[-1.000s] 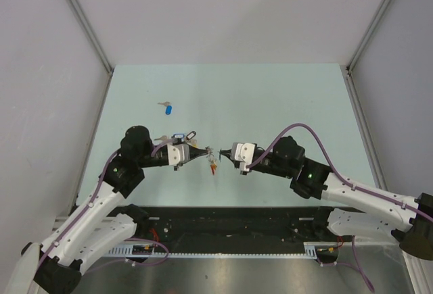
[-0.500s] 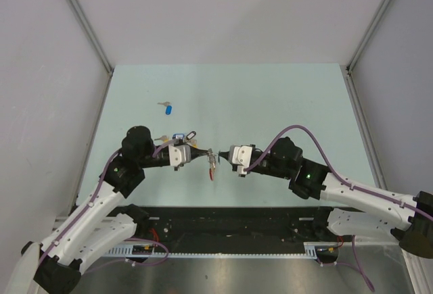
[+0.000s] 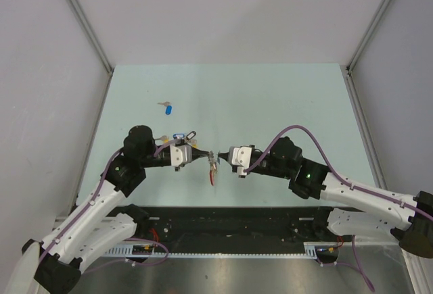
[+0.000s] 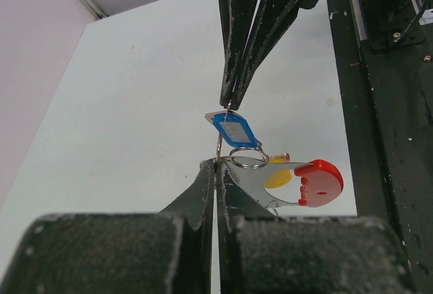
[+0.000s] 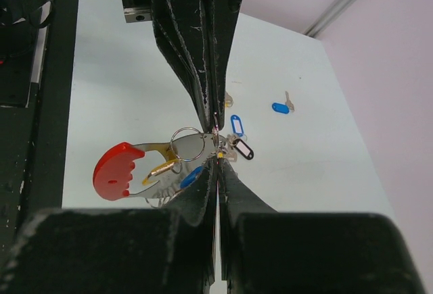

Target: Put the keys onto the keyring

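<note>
On either side of the keyring [image 3: 214, 167] your two hands meet nose to nose. The left hand [image 3: 204, 157] is pressed together on the keyring's thin wire loop. The right hand [image 3: 220, 159] is pressed together on the same loop from the opposite end. The keyring hangs off the worktop [image 3: 270, 98], carried by both.

Dangling beneath the pinched wire: a blue tag [image 4: 235, 130], a small split ring [image 4: 247, 157], a yellow tag [image 4: 277, 179] and the red plastic part [image 4: 319, 182].

Not yet on:
- One loose blue-tagged key [image 3: 168, 109] lies well beyond the keyring, on the left arm's side.
- A small cluster of keys [image 3: 183, 135], with blue and black tags among them, lies nearer the keyring, just past the left hand.

Risks, as judged from here:
- **Slip:** The wire is thin and each grip is at the very fingertips. If you pull or twist unevenly, it may slip out of one hand. The dangling weight would then swing on the other grip and could drop.
- **Overpull:** If you are spreading the loop, too much pull could bend it. Tags already threaded could slide off an opened end.
- **No free hand:** To fetch the next key, one hand must let go. The keyring would likely rotate in the remaining pinch, and you would lose your alignment.
- **Hidden gap:** No view shows where the loop's opening sits, so check it before you commit.
</note>
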Robot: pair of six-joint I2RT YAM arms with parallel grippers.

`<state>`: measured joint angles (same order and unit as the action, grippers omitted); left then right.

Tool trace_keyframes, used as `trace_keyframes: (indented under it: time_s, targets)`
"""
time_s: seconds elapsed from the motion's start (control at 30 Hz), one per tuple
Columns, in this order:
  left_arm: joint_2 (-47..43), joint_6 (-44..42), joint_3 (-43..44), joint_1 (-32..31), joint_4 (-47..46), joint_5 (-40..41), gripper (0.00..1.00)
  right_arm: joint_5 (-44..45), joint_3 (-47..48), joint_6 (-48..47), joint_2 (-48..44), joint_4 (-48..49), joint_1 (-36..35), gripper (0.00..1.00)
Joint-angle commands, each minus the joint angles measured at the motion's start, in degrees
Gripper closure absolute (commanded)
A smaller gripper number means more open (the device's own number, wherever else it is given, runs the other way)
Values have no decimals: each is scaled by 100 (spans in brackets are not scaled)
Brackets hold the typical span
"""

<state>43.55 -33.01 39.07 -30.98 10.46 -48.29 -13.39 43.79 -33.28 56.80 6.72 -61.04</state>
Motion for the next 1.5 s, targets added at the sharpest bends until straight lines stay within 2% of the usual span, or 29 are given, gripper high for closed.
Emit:
trace_keyframes:
  time_s: [0.0, 0.77, 1.47]
  targets:
    - [-13, -179, 57, -31, -132, -259, 100, -146, 332, -83, -28, -92, -31, 100]
    - [40, -249, 39, -39, -140, -497, 100, 108, 349, 93, 33, -4, -5, 100]
    - [40, -223, 39, -39, -167, -506, 100, -138, 349, 199, 112, 154, 39, 100]
